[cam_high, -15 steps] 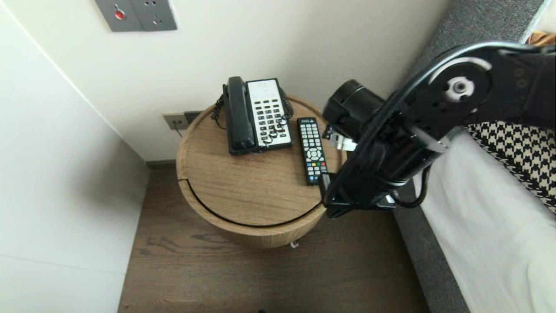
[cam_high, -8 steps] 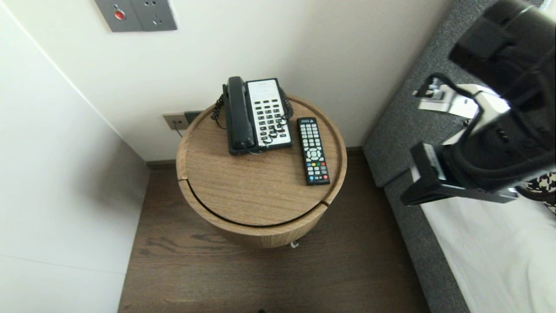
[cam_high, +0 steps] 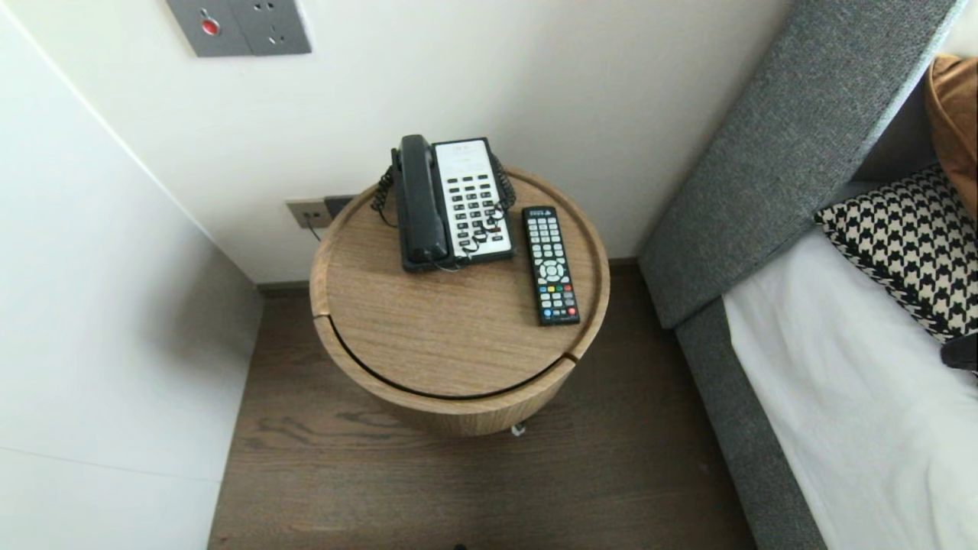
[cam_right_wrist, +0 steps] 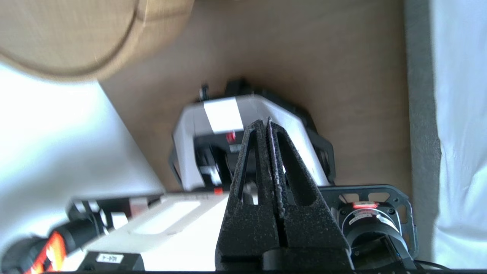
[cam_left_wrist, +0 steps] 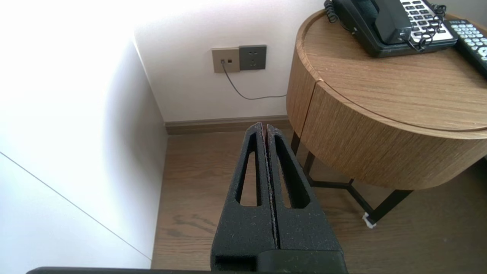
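Hanging over the floor (cam_right_wrist: pixel 342 76) right of the round table (cam_high: pixel 428 344), the right gripper (cam_right_wrist: pixel 267 123) has jaws together, empty; the left gripper (cam_left_wrist: pixel 263 126), low on the table's left, likewise. The remote (cam_high: pixel 550 265) lies on the table beside the telephone (cam_high: pixel 454 202); reaching it well likely needs jaws parted first.

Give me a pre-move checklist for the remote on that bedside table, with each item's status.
1. The remote control lies flat, buttons up, on the round wooden table: ok.
2. It lies apart from the telephone: ok.
3. The handset sits on the telephone's cradle: ok.
4. The left gripper is shut and empty, beside the table: ok.
5. The right gripper is shut and empty, away from the table: ok.
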Controlling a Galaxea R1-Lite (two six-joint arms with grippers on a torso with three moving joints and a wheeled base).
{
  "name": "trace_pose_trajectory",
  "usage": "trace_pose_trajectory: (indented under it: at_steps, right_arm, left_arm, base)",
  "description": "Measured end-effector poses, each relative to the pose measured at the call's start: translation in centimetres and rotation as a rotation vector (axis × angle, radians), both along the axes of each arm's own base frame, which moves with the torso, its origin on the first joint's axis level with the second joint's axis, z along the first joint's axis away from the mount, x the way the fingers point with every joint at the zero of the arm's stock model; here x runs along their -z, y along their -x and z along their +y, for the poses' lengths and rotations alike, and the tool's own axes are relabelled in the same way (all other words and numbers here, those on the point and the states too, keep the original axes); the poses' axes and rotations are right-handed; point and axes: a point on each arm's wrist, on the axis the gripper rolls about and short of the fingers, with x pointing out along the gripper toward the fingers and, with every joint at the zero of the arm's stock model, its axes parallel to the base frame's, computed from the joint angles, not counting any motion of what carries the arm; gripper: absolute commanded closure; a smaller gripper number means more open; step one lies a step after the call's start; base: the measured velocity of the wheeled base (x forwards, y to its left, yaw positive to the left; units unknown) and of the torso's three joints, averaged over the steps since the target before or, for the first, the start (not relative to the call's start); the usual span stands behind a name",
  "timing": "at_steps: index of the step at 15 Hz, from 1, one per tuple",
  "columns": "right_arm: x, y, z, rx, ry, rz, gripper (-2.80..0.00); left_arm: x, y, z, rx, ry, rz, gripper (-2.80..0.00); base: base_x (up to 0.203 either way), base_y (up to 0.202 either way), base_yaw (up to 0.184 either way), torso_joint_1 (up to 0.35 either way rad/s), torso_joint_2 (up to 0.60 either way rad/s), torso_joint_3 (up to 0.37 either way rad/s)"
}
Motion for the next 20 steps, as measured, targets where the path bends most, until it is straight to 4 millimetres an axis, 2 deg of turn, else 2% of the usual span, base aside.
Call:
trace_pose_trajectory:
  at_steps: [4, 9, 14, 20]
  right_arm:
    - [-0.5, 3.4, -2.2, 0.126, 0.081, -0.119, 0.0]
    - [0.6, 7.8, -3.9, 0.281, 0.145, -0.188, 0.0]
    - [5.0, 11.7, -4.5, 0.426, 0.235, -0.199, 0.0]
    - [11.7, 13.1, -4.5, 0.509, 0.384, -0.231, 0.0]
  left_arm:
    - [0.0, 0.0, 0.0, 0.0, 0.0, 0.0, 0.0]
    - [0.0, 0.0, 0.0, 0.0, 0.0, 0.0, 0.0]
    - [0.0, 0.0, 0.0, 0.0, 0.001, 0.0, 0.0]
    - [0.0, 0.0, 0.0, 0.0, 0.0, 0.0, 0.0]
  base:
    - [0.0, 0.0, 0.0, 0.0, 0.0, 0.0]
    - [0.0, 0.0, 0.0, 0.0, 0.0, 0.0]
    - [0.0, 0.0, 0.0, 0.0, 0.0, 0.0]
    - [0.0, 0.0, 0.0, 0.0, 0.0, 0.0]
